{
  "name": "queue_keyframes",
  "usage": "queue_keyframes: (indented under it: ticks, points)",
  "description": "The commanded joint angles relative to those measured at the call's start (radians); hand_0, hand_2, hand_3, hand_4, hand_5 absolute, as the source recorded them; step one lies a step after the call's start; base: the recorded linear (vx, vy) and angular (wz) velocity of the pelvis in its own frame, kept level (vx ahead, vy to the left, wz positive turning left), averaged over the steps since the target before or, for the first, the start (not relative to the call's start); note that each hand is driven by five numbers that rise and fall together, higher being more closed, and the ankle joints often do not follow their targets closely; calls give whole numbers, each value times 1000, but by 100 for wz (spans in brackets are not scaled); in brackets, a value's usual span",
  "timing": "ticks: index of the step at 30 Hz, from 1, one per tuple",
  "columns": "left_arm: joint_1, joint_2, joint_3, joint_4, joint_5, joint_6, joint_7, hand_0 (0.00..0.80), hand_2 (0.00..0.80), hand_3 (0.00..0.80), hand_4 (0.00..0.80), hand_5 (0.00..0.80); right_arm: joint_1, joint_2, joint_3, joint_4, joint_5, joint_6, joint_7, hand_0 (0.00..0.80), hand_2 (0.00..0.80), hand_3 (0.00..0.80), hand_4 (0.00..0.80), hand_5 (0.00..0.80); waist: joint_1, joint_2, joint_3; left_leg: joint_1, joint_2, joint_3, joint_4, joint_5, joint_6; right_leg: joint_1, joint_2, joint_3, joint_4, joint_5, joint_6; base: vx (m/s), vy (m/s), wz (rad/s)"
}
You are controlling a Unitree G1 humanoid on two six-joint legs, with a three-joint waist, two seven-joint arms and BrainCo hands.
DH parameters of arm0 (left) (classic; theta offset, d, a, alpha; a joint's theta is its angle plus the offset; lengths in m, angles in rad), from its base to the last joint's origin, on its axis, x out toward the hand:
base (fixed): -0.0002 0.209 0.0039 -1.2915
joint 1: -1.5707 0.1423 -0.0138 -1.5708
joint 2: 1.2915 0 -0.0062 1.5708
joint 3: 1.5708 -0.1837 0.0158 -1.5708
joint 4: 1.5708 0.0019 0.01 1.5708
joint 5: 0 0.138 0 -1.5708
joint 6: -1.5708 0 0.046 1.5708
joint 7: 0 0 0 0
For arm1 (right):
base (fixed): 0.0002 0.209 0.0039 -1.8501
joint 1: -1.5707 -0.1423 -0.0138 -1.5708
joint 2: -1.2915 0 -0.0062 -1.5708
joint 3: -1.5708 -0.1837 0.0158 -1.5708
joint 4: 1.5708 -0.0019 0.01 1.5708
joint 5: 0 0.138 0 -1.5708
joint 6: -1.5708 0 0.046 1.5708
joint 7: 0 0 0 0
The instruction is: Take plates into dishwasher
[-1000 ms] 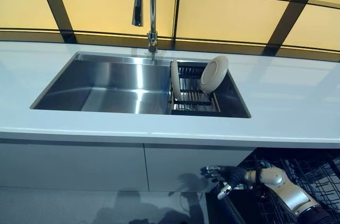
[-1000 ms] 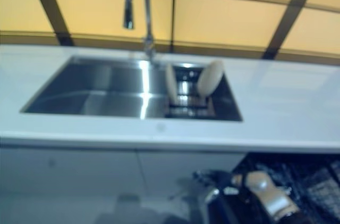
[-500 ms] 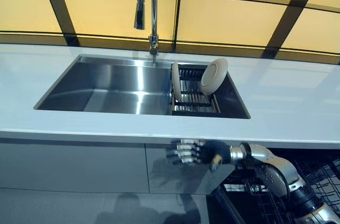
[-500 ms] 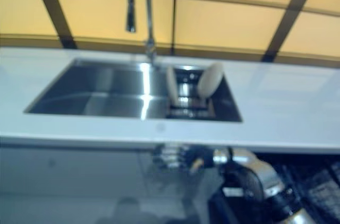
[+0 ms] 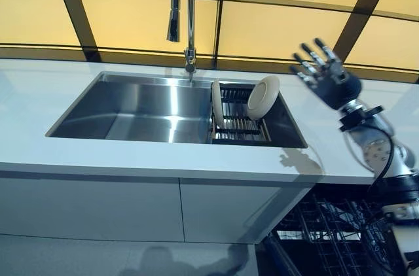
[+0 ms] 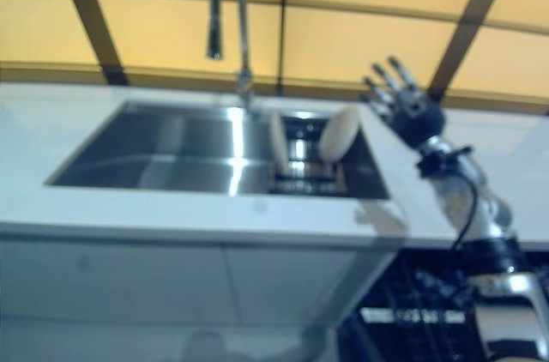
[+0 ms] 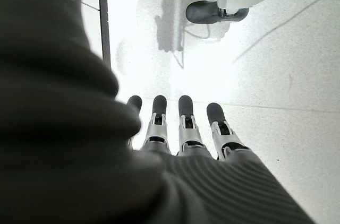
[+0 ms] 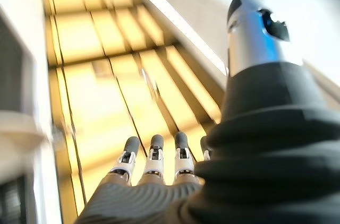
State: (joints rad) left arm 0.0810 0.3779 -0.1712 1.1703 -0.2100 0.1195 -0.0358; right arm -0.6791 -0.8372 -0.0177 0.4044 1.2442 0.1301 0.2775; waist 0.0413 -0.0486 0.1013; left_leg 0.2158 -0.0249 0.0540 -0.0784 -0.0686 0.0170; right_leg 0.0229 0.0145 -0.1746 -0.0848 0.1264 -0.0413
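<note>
Two white plates stand in a dark rack [image 5: 239, 125] at the right end of the steel sink [image 5: 131, 103]. One plate [image 5: 217, 104] stands on edge at the rack's left; the other plate [image 5: 263, 97] leans at the rack's back right. My right hand [image 5: 325, 74] is raised above the counter, just right of the leaning plate, fingers spread, open and empty. It also shows in the right wrist view [image 8: 159, 181]. My left hand [image 7: 180, 144] shows only in the left wrist view, fingers straight, empty, hanging over the floor.
A tall chrome tap [image 5: 183, 11] rises behind the sink. The white counter [image 5: 163, 161] runs across the view. The open dishwasher's dark wire rack [image 5: 334, 237] sits below the counter at the lower right. Grey cabinet fronts [image 5: 98, 207] lie under the sink.
My right hand has risen from below the counter's front edge by the dishwasher to above the counter, beside the leaning plate. The plates have not moved.
</note>
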Motion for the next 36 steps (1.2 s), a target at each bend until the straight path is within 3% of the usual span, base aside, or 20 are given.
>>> queue_keyframes:
  ticks: [1,3,4,6,9,13,19,27,31,33,34,36]
  points:
    - [-45,-26,-33,105,-25,-31,33,0,0,0,0,0,-182,-82,1,115,-51,-103,-173,0,0,0,0,0,24,-35,-14,-199,-18,71,464,-85,21,104,-17,8,97,-210,22,-36,-152,-5]
    - [-51,-38,-28,86,-26,-32,30,0,0,0,0,0,-206,-109,26,126,-81,-115,-237,0,0,0,0,0,31,-26,18,-347,18,54,686,-20,-15,102,0,-16,119,-214,-15,-100,-85,3]
    - [-64,-44,-33,72,-25,-20,28,0,0,0,0,0,-228,-119,39,144,-120,-111,-284,0,0,0,0,0,33,-26,34,-380,29,60,649,-30,-26,105,-2,-31,131,-218,-18,-42,24,9]
    - [-78,-52,-45,65,-28,-15,38,0,0,0,0,0,-277,-123,83,183,-164,-107,-341,0,0,0,0,0,36,-33,48,-341,40,75,482,-3,-36,121,-18,-54,134,-222,-7,49,100,1]
    - [-93,-52,-58,48,-35,-9,45,0,0,0,0,0,-355,-142,180,221,-245,-53,-429,0,0,0,0,0,47,-40,52,-303,19,30,168,136,-68,177,-25,-72,117,-232,3,120,159,0]
    - [-117,-39,-68,60,-58,-9,50,0,0,0,0,0,-396,-176,250,280,-271,0,-362,0,0,0,0,0,36,-45,18,-261,-8,34,75,81,-33,213,-44,-83,117,-264,29,189,201,4]
    - [-146,-9,-70,77,-55,16,53,0,0,0,0,0,-384,-184,265,294,-322,75,-330,0,0,0,0,0,45,-54,-18,-208,-20,21,17,75,-10,201,-59,-105,85,-244,48,135,87,-1]
    - [-134,-9,-91,66,-32,2,25,0,0,0,0,0,-421,-195,277,318,-316,83,-396,0,0,0,0,0,61,-64,-26,-228,-29,25,37,56,0,186,-71,-98,15,-192,72,84,58,14]
    - [-134,-7,-96,41,-32,-1,28,0,0,0,0,0,-424,-177,261,328,-317,92,-422,0,0,0,0,0,72,-57,-24,-231,-39,26,38,40,23,177,-86,-101,25,-192,92,72,97,3]
    - [-140,3,-100,39,-16,-2,21,0,0,0,0,0,-417,-174,262,325,-310,100,-439,0,0,0,0,0,71,-56,-25,-236,-44,31,42,33,37,162,-95,-129,137,-209,95,101,102,-7]
    - [-138,11,-107,30,-2,-2,22,0,0,0,0,0,-407,-169,264,318,-283,89,-444,0,0,0,0,0,64,-46,-13,-222,-44,36,39,39,45,81,-121,-144,313,-177,108,54,128,-6]
    - [-131,19,-114,21,-17,-1,26,0,0,0,0,0,-395,-160,262,312,-286,73,-437,0,0,0,0,0,52,-18,18,-184,-29,46,16,49,42,-48,-136,-121,438,-170,109,8,118,-19]
